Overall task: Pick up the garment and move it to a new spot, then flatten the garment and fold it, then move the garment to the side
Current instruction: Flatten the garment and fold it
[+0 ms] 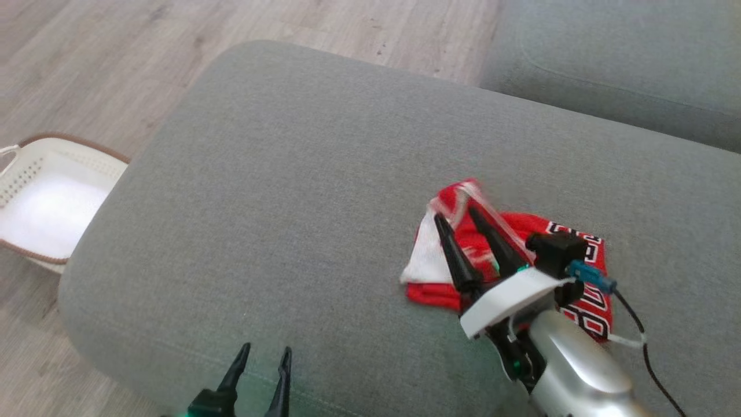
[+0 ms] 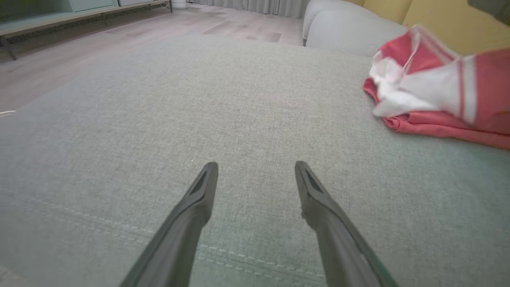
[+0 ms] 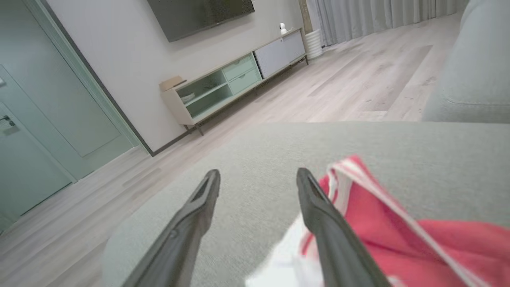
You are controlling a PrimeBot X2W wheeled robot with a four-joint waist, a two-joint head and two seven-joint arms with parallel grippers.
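A red garment (image 1: 570, 278) with white panels and black-and-white lettering lies folded into a bundle on the right part of the grey cushion (image 1: 301, 191). One edge of it stands blurred in the air. My right gripper (image 1: 457, 215) hovers over the garment's left part, open, with nothing between its fingers. In the right wrist view the garment (image 3: 398, 235) lies just right of the open right gripper (image 3: 257, 177). My left gripper (image 1: 265, 349) is open at the cushion's near edge, well left of the garment. The left wrist view has the garment (image 2: 438, 95) at its right, beyond the open left gripper (image 2: 255, 167).
A white laundry basket (image 1: 43, 202) with a brown rim stands on the wooden floor left of the cushion. A second grey sofa section (image 1: 625, 63) lies at the back right. A low TV cabinet (image 3: 235, 79) stands against the far wall.
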